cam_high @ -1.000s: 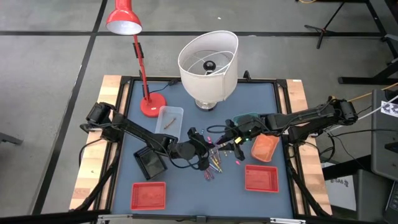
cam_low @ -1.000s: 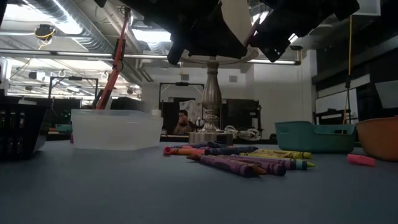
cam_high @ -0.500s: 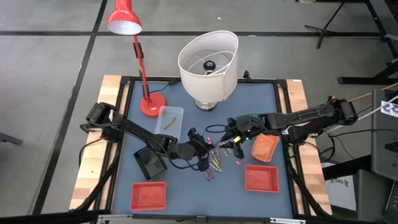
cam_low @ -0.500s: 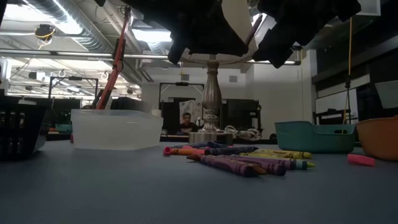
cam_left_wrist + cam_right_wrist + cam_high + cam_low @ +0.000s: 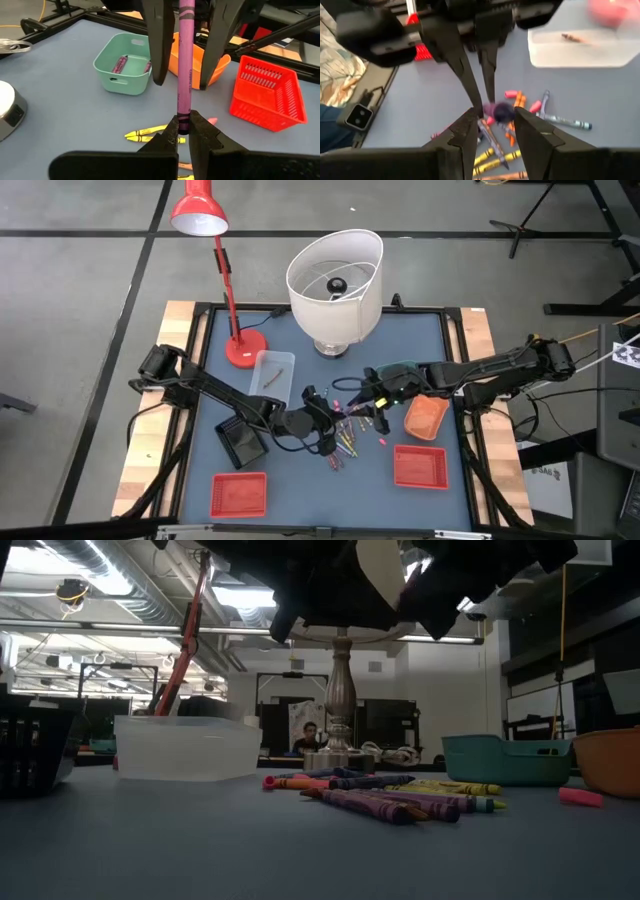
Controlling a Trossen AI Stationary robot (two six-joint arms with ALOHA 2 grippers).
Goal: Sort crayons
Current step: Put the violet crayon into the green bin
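1. I saw the table (image 5: 420, 340), a dark blue mat in a black frame, carrying everything.
2. The white lamp (image 5: 335, 277) stood at twelve o'clock on it, the red desk lamp (image 5: 243, 348) toward ten o'clock.
3. The left arm reached in from nine o'clock and the right arm from three o'clock, and the two met just above the middle of the mat.
4. Two red baskets sat at the near edge, one (image 5: 238, 494) at seven o'clock and one (image 5: 420, 466) at five; an orange tray (image 5: 426, 417) lay at four o'clock, a green bin (image 5: 124, 65) beside it held two pink crayons, a clear bin (image 5: 272, 375) sat at ten o'clock, and a black tray (image 5: 243, 442) at eight.
5. The left gripper (image 5: 183, 131) had its fingers pressed together on one end of a purple crayon (image 5: 184, 60), held roughly level over the mat.
6. The right gripper (image 5: 493, 124) faced it with its fingers spread on either side of that crayon's other end; I could not tell whether they touched it.
7. The loose crayons (image 5: 385, 794) lay in a mixed heap at the mat's centre, directly beneath both grippers, with one pink piece (image 5: 580, 797) apart toward four o'clock.
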